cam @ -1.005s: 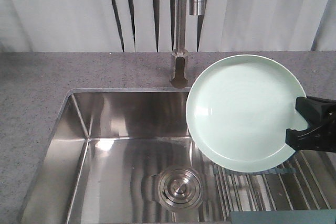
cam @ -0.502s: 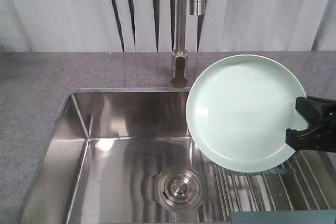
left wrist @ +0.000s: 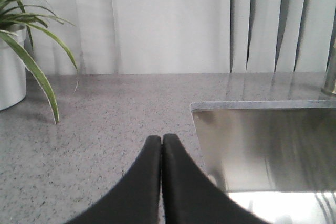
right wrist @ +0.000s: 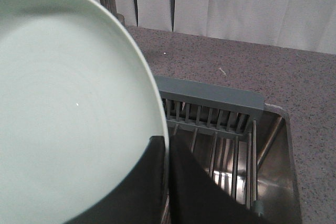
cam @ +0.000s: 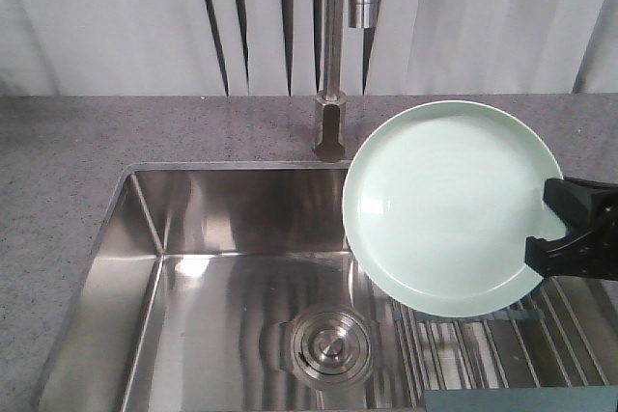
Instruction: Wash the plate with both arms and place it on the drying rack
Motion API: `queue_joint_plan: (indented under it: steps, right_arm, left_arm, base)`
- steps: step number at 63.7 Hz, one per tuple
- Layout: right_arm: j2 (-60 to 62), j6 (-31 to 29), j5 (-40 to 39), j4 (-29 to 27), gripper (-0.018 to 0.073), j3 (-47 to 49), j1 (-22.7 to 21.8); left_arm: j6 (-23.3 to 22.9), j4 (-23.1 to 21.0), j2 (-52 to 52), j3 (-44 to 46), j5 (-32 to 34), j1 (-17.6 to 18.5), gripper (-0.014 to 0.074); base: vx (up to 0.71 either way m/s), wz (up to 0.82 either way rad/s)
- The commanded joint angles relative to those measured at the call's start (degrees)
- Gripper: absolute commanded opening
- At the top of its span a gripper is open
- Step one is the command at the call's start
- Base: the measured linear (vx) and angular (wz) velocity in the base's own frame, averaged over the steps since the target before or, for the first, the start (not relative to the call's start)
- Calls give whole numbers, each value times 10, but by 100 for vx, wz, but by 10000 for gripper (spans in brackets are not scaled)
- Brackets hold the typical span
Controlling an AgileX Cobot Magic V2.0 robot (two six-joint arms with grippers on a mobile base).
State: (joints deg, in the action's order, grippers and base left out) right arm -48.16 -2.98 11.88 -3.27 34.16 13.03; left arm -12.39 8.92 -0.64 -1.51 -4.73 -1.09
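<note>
The pale mint-green plate (cam: pixel 449 205) hangs tilted above the right side of the sink, its face toward the front camera. My right gripper (cam: pixel 558 231) is shut on the plate's right rim; in the right wrist view the plate (right wrist: pixel 68 108) fills the left side and the gripper (right wrist: pixel 167 142) pinches its edge. The drying rack (cam: pixel 512 340) lies below the plate across the sink's right end, its grey slatted end (right wrist: pixel 210 100) showing beyond the plate. My left gripper (left wrist: pixel 161 141) is shut on nothing, over the grey counter left of the sink.
A steel faucet (cam: pixel 333 55) rises behind the sink (cam: pixel 193 267), with a round drain (cam: pixel 328 344) in the basin floor. A potted plant (left wrist: pixel 16 40) stands on the counter at the far left. Pale vertical blinds back the counter.
</note>
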Motion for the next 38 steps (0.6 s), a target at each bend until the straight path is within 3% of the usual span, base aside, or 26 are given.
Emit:
queue_joint_plan:
  steps: [1, 19, 38]
  right_arm:
    - [4, -4, -47, 3, -5, 17, -3]
    - [4, -4, -47, 3, -5, 17, -3]
    - [4, -4, -47, 3, -5, 17, -3]
  left_arm:
    - [1, 2, 10, 32, 63, 0, -6]
    - [3, 2, 172, 166, 96, 0, -6]
    - [1, -2, 369, 329, -33, 0, -6]
  base:
    - [0, 0]
    - [0, 0]
    - [0, 0]
